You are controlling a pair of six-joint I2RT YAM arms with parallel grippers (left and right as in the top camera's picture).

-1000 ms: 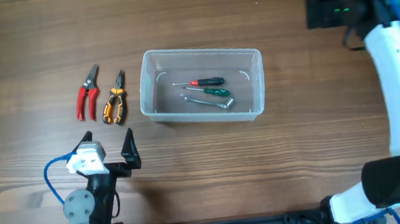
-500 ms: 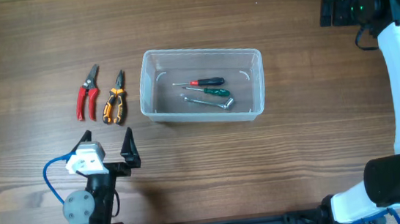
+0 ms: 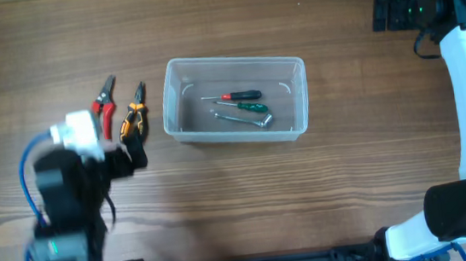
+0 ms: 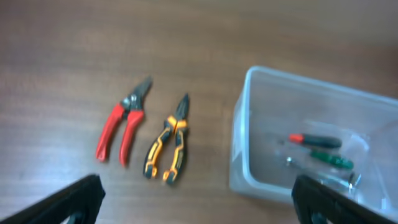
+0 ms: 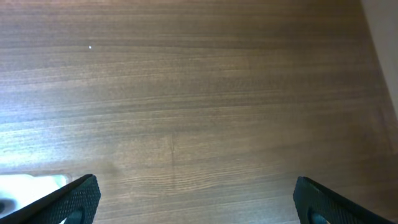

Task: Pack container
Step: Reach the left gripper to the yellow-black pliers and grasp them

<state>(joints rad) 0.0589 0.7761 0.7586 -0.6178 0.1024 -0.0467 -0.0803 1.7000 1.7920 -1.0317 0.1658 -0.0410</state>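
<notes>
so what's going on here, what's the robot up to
A two-arm robot is packing hand tools into a clear container. A red screwdriver, a green screwdriver and a small metal tool already lie inside. Red-handled cutters and orange pliers lie on the table beside it. The left gripper hovers open near those two, holding nothing. The right gripper is open over bare table, away from the tools.

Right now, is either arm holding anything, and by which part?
Nothing is held: the left fingers are open near the pliers, the right fingers open over the table.
</notes>
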